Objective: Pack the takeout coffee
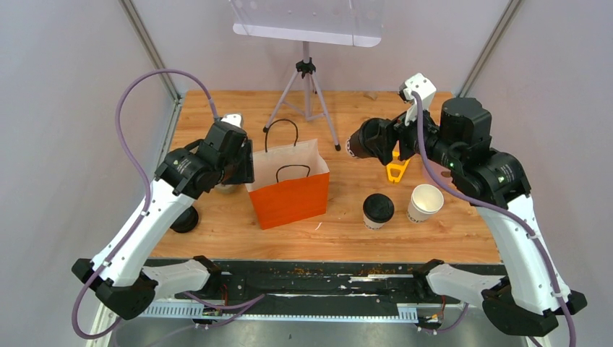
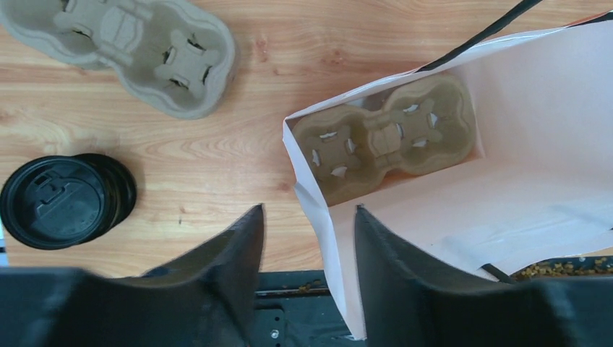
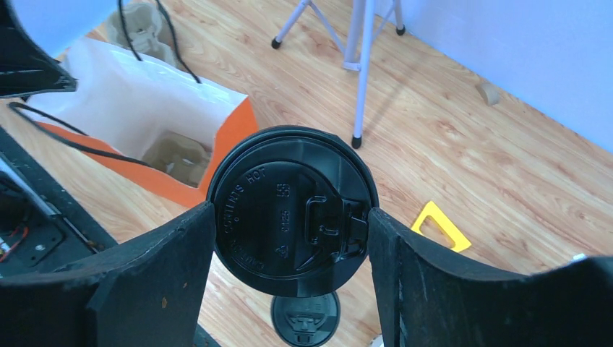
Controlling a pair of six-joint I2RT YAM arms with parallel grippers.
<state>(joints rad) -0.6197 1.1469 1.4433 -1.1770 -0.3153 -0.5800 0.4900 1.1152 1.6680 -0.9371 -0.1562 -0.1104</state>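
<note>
My right gripper (image 3: 292,214) is shut on a dark coffee cup with a black lid (image 3: 289,199) and holds it in the air to the right of the orange paper bag (image 1: 289,189). In the top view this cup (image 1: 359,144) lies on its side in the gripper (image 1: 377,142). A second lidded cup (image 1: 377,210) and an open cup without a lid (image 1: 425,202) stand on the table. My left gripper (image 2: 309,210) is open, with the bag's left wall (image 2: 318,210) between its fingers. A brown pulp tray (image 2: 394,137) lies in the bag's bottom.
A second pulp tray (image 2: 130,43) and a stack of black lids (image 2: 65,202) lie left of the bag. A yellow plastic piece (image 1: 396,171) lies near the cups. A tripod (image 1: 307,94) stands behind the bag.
</note>
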